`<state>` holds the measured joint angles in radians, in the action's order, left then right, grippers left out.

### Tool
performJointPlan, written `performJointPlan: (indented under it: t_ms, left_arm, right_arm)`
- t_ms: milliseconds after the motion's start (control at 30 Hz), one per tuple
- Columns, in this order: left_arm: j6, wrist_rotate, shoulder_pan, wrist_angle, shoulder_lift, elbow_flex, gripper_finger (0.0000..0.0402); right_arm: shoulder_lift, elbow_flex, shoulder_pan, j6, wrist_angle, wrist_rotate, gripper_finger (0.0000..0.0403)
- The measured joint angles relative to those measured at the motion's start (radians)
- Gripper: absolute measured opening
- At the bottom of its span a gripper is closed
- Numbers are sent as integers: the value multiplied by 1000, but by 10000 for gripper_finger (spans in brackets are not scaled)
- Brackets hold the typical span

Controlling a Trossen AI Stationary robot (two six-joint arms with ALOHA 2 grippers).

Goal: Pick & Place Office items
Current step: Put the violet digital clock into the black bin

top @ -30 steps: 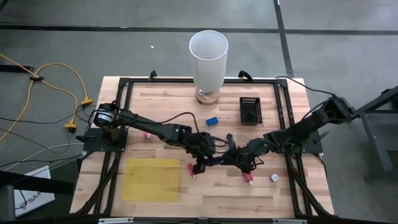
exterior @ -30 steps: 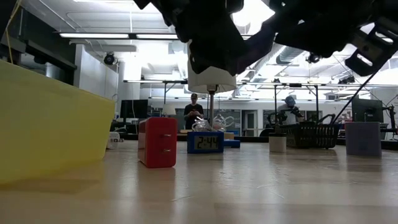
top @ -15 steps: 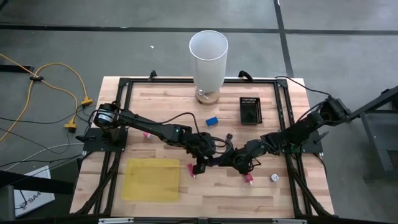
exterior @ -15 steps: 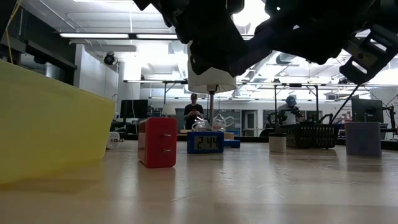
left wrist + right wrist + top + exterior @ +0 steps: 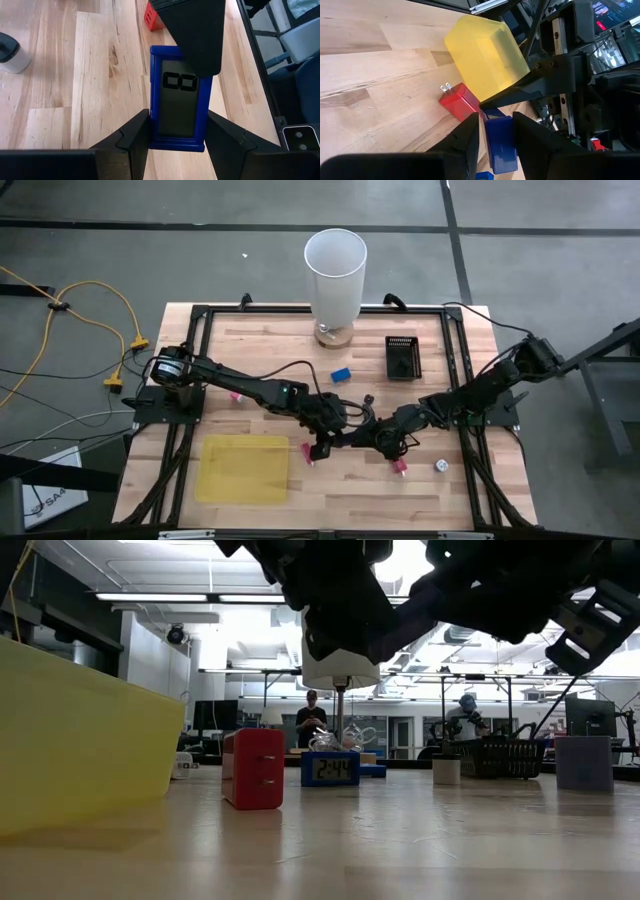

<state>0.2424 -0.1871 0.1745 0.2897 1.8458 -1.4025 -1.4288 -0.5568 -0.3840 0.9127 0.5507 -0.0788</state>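
A blue digital clock (image 5: 177, 100) hangs over the middle of the table between my two grippers. My left gripper (image 5: 175, 125) (image 5: 335, 432) reaches in from the left and is shut on it. My right gripper (image 5: 497, 131) (image 5: 367, 438) comes from the right and is shut on the clock's other end (image 5: 501, 145). On the wood lie a red plug-like piece (image 5: 460, 102) (image 5: 253, 768), a second blue clock (image 5: 331, 768) (image 5: 341, 375), another red piece (image 5: 400, 468), a whitish round piece (image 5: 438, 465) and a pink piece (image 5: 236, 395). My left gripper pinches the clock's two long sides (image 5: 155, 131) between its fingers, at the end nearest the wrist, slanting down from the table's left. The clock is lifted clear of the table, face up. My right gripper has the clock's far end (image 5: 495, 131) between its two fingers. One finger (image 5: 192, 35) lies over the top of the clock's face. The fingers come almost level from the table's right.
A tall white cylinder (image 5: 335, 275) stands at the far middle, a small black tray (image 5: 402, 357) to its right. A yellow open-topped bin stands near the front left. People stand in the room beyond the table (image 5: 312, 725).
My right arm has sunk and edged slightly toward the left gripper and the clock, then stopped. The left gripper and the clock have kept still.
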Motion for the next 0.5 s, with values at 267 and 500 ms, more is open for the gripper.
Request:
performJointPlan:
  t_ms: [267, 500]
  left_arm:
    - [-3, 0, 0, 1, 0, 0, 159]
    - [-6, 0, 0, 2, 0, 0, 159]
  right_arm:
    - [0, 0, 0, 4, 0, 0, 70]
    - [0, 0, 0, 3, -1, 0, 74]
